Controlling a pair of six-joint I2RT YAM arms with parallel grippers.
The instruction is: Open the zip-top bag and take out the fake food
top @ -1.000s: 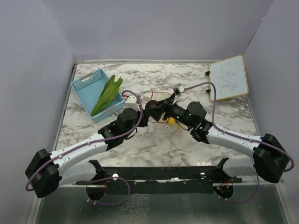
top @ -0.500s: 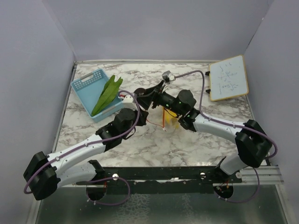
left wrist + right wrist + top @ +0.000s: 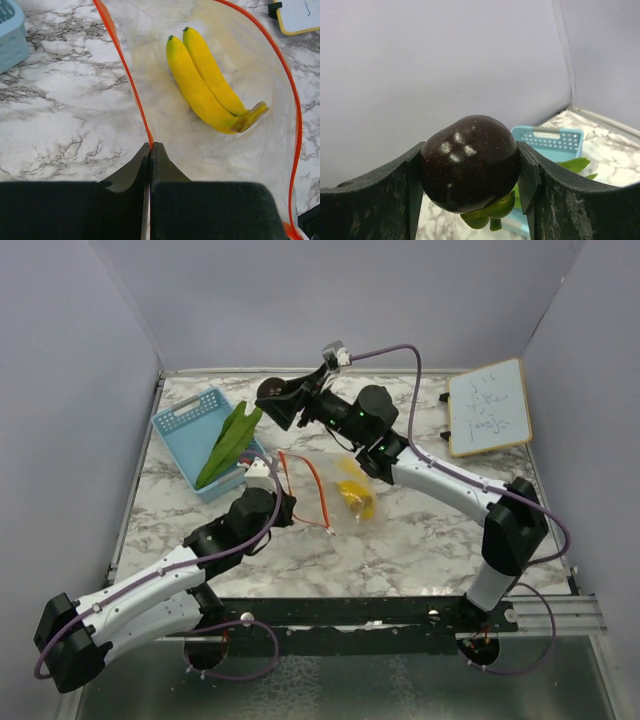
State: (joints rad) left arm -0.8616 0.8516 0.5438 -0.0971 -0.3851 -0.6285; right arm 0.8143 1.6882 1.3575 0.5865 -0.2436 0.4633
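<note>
Pinches the orange strip [image 3: 125, 70] of the open bag [image 3: 250, 165] in the tightly closed left gripper [image 3: 150, 147]. Clamps a dark round fruit [image 3: 470, 170] in the right gripper [image 3: 471, 172], part-spread around it, high off the tabletop [image 3: 420, 540]. Looks mostly done, with the green leaf [image 3: 228, 445] lying in the basket [image 3: 190, 420] beyond the left gripper. Leaves only the bananas [image 3: 200, 85], inside the bag just ahead of that gripper.

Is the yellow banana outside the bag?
No, the yellow banana lies inside the zip-top bag, seen through its clear plastic.

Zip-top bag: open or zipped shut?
Open. The zip-top bag has its orange-red zip strip parted into a loop around the yellow bananas, left gripper pinching one side.
</note>
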